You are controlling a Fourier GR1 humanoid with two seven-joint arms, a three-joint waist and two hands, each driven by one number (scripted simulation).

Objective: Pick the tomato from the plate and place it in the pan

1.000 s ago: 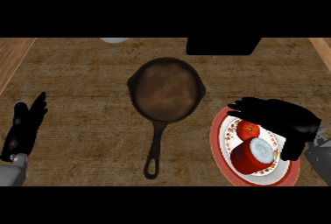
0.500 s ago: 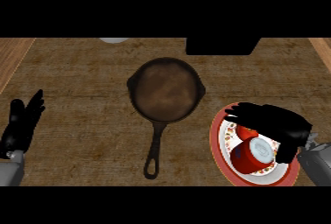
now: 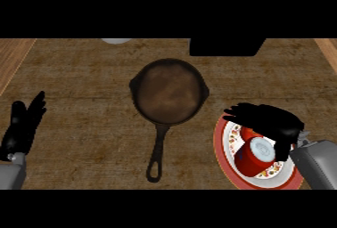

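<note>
Fingers (image 3: 240,111) of right hand (image 3: 270,120) spread over tomato (image 3: 248,132), ungrasped; round, smooth, soft: cup sides.

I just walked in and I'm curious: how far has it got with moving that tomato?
Nothing is delivered: the pan holds no tomato. The right hand is over the plate, covering the tomato beside a red can. Lifting and placing remain. The left hand rests open.

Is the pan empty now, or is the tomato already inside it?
Empty. The pan shows only its bare brown bottom. The right hand is over the plate, hiding most of the tomato.
</note>
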